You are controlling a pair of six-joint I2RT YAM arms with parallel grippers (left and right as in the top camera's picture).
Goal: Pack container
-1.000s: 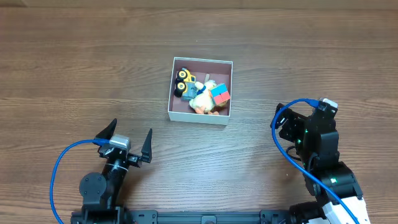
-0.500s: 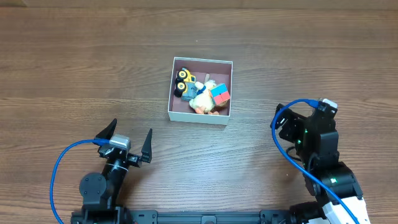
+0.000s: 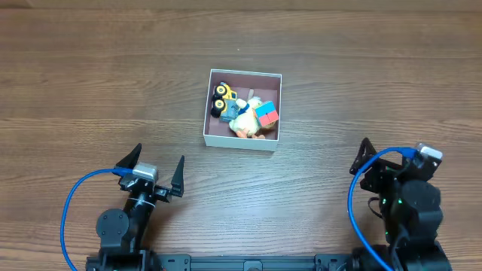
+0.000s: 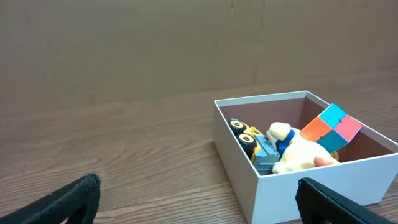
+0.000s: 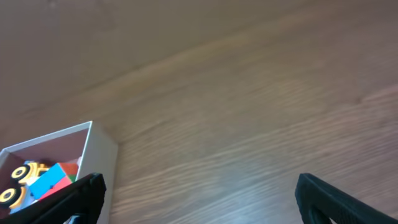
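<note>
1. We hold our left gripper (image 3: 156, 162) at the near left, jaws spread wide and empty, fingers pointing toward the far side.
2. We hold our right gripper (image 3: 395, 154) at the near right, jaws likewise spread wide, gripping nothing.
3. Both our arms are folded low at the near edge, well apart.

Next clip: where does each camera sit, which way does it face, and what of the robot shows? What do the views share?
Overhead: above the table, looking straight down; container in the centre, left gripper and right gripper at the bottom edge.
Left wrist: low behind the left gripper, facing the container's corner; its open fingers at the bottom corners.
Right wrist: low behind the right gripper, facing mostly table; container at lower left, open fingers at the bottom corners.
Shared: all three show the container holding the coloured cube.
</note>
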